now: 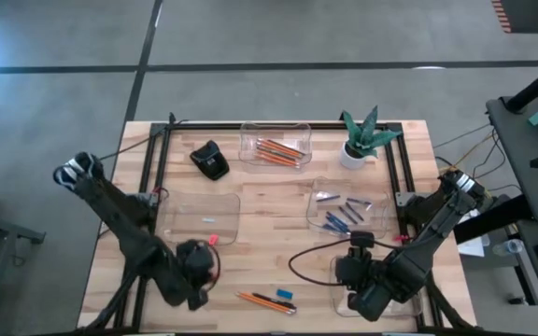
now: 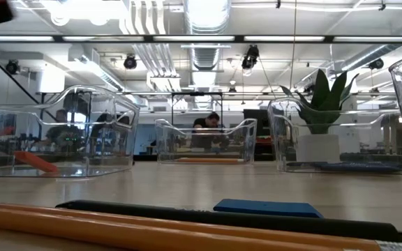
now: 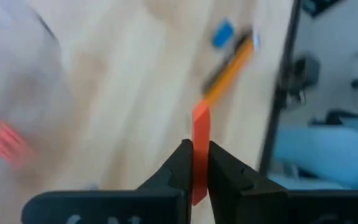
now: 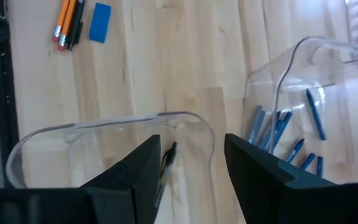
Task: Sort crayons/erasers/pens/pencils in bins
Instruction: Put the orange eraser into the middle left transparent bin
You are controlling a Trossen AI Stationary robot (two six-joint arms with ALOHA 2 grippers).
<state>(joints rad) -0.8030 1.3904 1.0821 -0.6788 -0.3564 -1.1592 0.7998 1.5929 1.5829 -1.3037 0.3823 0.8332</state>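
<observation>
Left wrist view: left pincer [image 3: 194, 163] clamps a red-orange eraser [image 3: 200, 134], its lower end showing between the fingers

The middle of the table [image 1: 274, 201] is bare wood, an open lane running between the left bin [image 1: 199, 217] and the bin of blue crayons [image 1: 348, 210]. At the far edge the passage narrows: the black lump [image 1: 212, 161], the bin of pencils [image 1: 276, 145] and the potted plant [image 1: 362, 140] stand in a row, with small gaps between them. Near the front edge, loose pencils and a pen [image 1: 267, 301] lie with a blue eraser [image 1: 285, 294] just beside them, low obstacles on otherwise open board. The left gripper [image 1: 197, 264] occupies the front left corner, the right gripper [image 1: 358, 280] hangs over the front right bin [image 4: 104, 149], blocking entry there.
</observation>
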